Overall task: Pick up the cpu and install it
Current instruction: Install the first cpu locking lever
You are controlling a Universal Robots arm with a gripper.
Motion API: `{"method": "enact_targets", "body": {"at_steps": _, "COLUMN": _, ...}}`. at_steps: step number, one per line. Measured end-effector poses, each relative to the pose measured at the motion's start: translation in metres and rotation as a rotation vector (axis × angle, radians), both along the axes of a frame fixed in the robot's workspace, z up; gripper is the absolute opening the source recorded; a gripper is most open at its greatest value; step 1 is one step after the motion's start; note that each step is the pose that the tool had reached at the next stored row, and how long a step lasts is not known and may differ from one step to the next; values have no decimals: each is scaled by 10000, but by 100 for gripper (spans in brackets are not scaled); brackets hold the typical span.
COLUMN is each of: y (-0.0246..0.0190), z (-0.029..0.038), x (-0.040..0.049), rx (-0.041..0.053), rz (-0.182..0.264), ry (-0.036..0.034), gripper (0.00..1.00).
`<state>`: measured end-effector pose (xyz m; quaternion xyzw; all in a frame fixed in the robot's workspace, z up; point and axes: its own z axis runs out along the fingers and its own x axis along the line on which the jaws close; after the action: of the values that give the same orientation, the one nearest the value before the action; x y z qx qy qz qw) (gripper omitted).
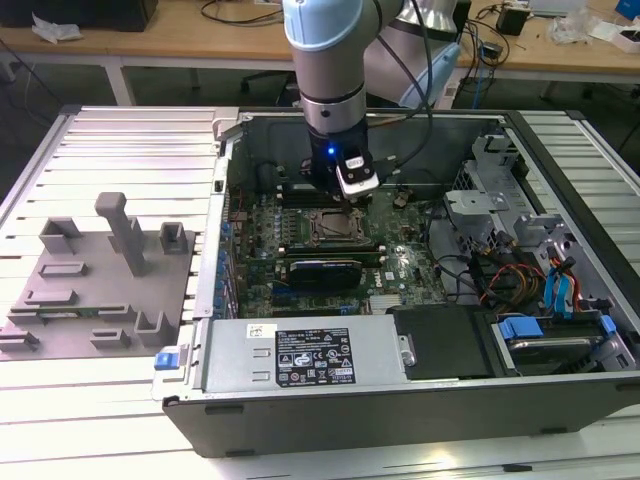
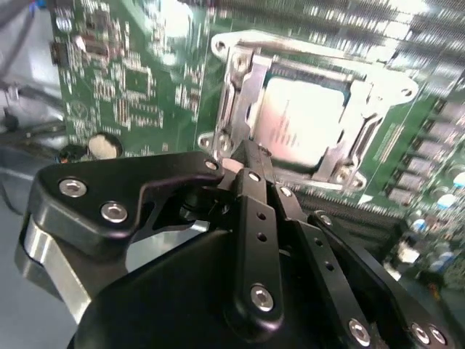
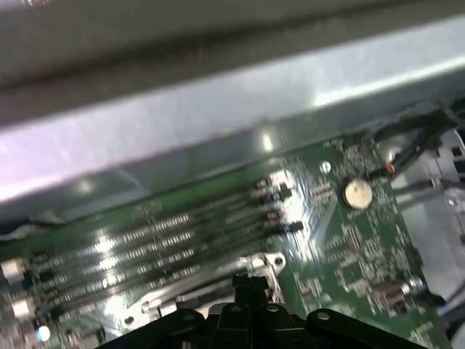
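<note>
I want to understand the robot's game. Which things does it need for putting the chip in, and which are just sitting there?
Needed: cpu, already lying in the socket; gripper, close above the socket's edge.

Just there: grey fixture blocks, power supply, coin battery, blue-tipped cables.

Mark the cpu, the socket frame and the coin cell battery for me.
cpu (image 2: 296,122), second wrist view, middle of its silvery top.
socket frame (image 2: 238,87), second wrist view, its metal side rail.
coin cell battery (image 3: 357,193), first wrist view, its round face.

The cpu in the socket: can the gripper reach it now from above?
Probably yes. The cpu lies in the open socket with nothing over it, and the gripper hangs just beside it above the board.
</note>
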<state>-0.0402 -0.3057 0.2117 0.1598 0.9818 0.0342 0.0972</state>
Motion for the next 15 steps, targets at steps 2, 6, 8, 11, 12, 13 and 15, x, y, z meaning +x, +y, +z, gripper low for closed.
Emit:
{"method": "enact_targets", "body": {"at_steps": 2, "y": 0, "z": 8, "x": 0, "rx": -362, "rz": 0, "ry": 2, "gripper": 11}}
{"method": "enact_targets", "body": {"at_steps": 6, "y": 0, "z": 39, "x": 1, "rx": -597, "rz": 2, "ry": 2, "gripper": 11}}
{"method": "enact_targets", "body": {"at_steps": 8, "y": 0, "z": 39, "x": 0, "rx": -597, "rz": 1, "ry": 1, "gripper": 11}}
{"method": "enact_targets", "body": {"at_steps": 11, "y": -1, "z": 39, "x": 6, "rx": -601, "rz": 8, "ry": 324, "gripper": 11}}
{"method": "enact_targets", "body": {"at_steps": 12, "y": 0, "z": 37, "x": 11, "rx": -600, "rz": 13, "ry": 501, "gripper": 11}}
{"method": "enact_targets", "body": {"at_steps": 13, "y": 0, "z": 36, "x": 18, "rx": -599, "rz": 23, "ry": 741, "gripper": 11}}
{"method": "enact_targets", "body": {"at_steps": 15, "y": 0, "z": 35, "x": 28, "rx": -598, "rz": 34, "ry": 1133, "gripper": 11}}
